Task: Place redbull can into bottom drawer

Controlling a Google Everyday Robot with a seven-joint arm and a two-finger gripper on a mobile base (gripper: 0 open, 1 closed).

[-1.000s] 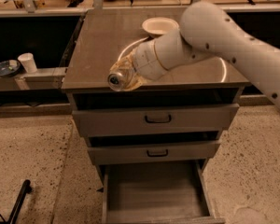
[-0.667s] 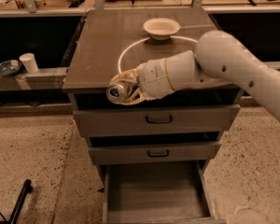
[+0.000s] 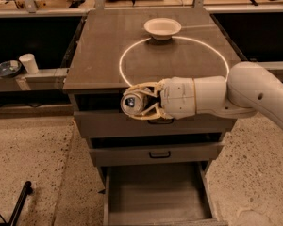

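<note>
My gripper (image 3: 136,102) is shut on the redbull can (image 3: 132,102), a slim silver and blue can held on its side with its shiny top facing the camera. It hangs just out past the cabinet top's front edge. The bottom drawer (image 3: 156,192) is pulled open below it, its flat grey floor bare. The white arm reaches in from the right.
A white bowl (image 3: 162,28) stands at the back of the cabinet top (image 3: 99,55), by a white ring marking. The two upper drawers (image 3: 155,154) with black handles are shut. A white paper cup (image 3: 28,63) and a dish (image 3: 6,68) sit on a ledge at left.
The arm has come forward with the can, from over the cabinet top's front edge to just out past it.
</note>
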